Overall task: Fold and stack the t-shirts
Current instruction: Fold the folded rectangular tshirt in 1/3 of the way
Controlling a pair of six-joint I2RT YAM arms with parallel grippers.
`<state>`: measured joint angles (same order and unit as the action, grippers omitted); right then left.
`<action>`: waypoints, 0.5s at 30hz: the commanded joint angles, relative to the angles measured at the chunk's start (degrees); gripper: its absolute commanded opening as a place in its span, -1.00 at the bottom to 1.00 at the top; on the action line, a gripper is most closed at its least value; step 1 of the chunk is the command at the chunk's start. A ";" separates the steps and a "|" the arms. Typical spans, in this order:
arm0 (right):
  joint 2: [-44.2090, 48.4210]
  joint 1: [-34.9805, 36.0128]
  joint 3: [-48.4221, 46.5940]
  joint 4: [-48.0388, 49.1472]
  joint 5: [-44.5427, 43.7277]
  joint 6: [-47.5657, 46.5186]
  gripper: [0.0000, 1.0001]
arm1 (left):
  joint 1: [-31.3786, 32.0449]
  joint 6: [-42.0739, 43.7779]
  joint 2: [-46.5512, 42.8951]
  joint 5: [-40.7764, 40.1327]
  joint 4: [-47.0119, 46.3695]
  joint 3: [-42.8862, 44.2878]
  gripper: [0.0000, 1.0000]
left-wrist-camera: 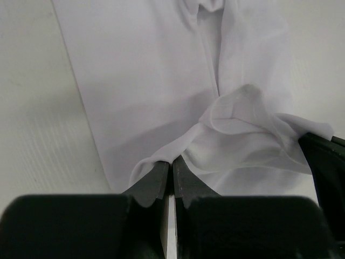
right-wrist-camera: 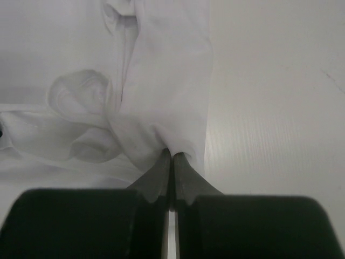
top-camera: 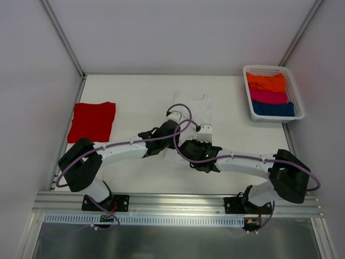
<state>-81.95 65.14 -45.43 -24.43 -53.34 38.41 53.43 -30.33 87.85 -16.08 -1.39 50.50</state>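
The white t-shirt (top-camera: pixel 202 108) lies mid-counter (top-camera: pixel 135 91), its long axis running straight away from both arms. The left jaws are pinched shut on its near-left hem and the right jaws on its near-right, seemingly at the corners. The folded red t-shirt (top-camera: pixel 91 121) lies well apart, leftward.

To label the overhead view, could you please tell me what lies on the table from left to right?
Folded red t-shirt → white t-shirt → white basket holding folded clothes.
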 commanded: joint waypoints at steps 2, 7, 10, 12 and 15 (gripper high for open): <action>-1.89 -5.81 -4.13 8.60 3.50 -12.21 -0.99 | -3.06 4.48 2.58 3.24 -1.86 6.35 -1.00; -5.23 -11.78 -8.00 11.24 6.75 -18.45 -0.99 | -7.54 5.89 6.18 4.91 -0.63 9.96 -1.00; -7.69 -15.21 -9.85 12.82 9.47 -20.30 -0.99 | -9.74 6.68 8.55 5.70 0.07 12.07 -1.00; -10.06 -17.14 -11.25 13.44 10.71 -21.18 -0.99 | -10.62 6.94 10.75 6.14 1.03 13.66 -1.00; -13.31 -18.47 -13.01 13.53 10.28 -22.06 -0.99 | -12.12 7.56 13.74 7.19 1.04 15.24 -0.84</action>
<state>-92.95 47.88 -55.42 -12.38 -44.14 19.59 42.44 -25.10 99.42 -10.76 -0.95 63.05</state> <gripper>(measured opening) 0.020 0.046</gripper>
